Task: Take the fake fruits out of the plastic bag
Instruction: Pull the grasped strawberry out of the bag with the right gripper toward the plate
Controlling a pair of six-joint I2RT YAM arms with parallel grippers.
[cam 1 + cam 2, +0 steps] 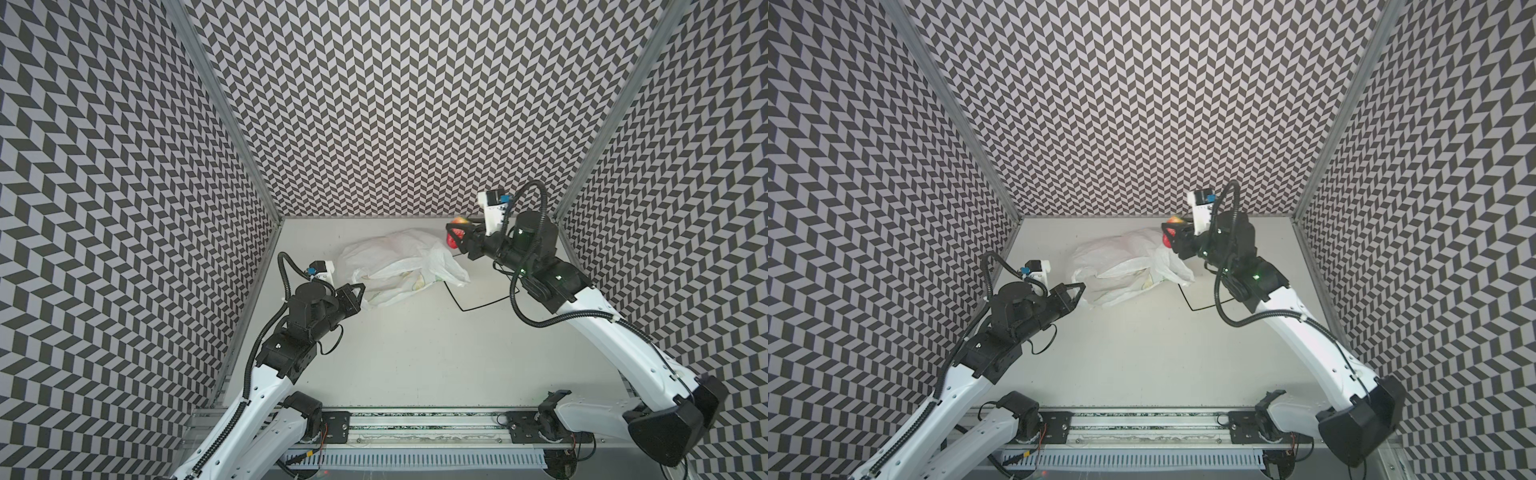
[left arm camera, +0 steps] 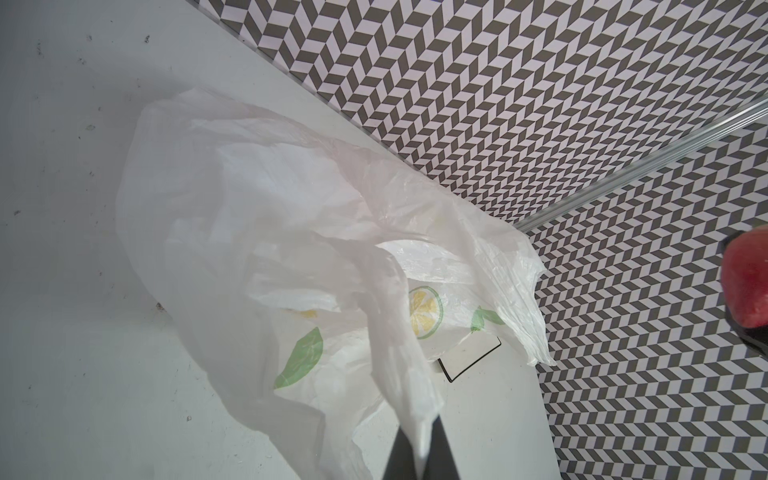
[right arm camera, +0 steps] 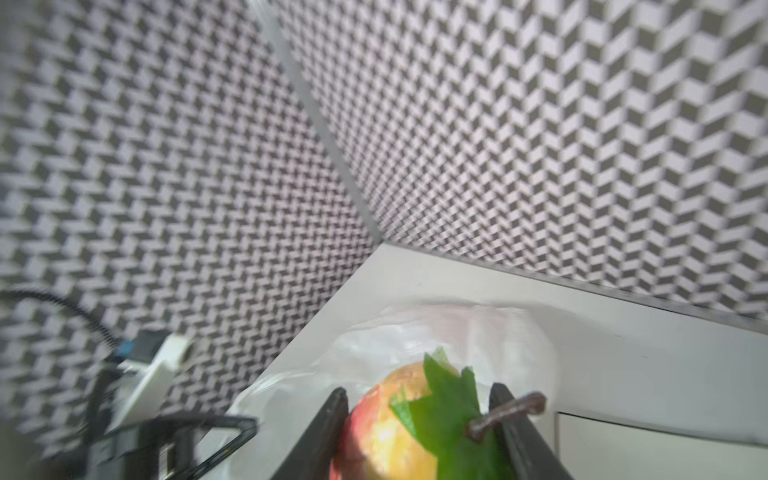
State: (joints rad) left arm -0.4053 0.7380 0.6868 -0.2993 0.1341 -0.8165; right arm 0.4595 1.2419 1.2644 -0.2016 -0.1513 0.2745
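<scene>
Nearest, left pincer [image 1: 360,291] shut tight on a twisted strip of the plastic bag [image 1: 395,266], well above the bench [image 1: 415,357]. The rest of the bag lies crumpled just ahead of its tips, draped over part of a square black-rimmed plate [image 2: 469,355]; contents not readable through the film. Beyond the bag, right pincer [image 1: 453,232] hangs clear above the bench, clamped on a red-yellow peach-like fruit [image 3: 382,432] seated between its fingers, green leaf [image 3: 449,411] and brown stem [image 3: 507,413] by one finger, the bag below it.
</scene>
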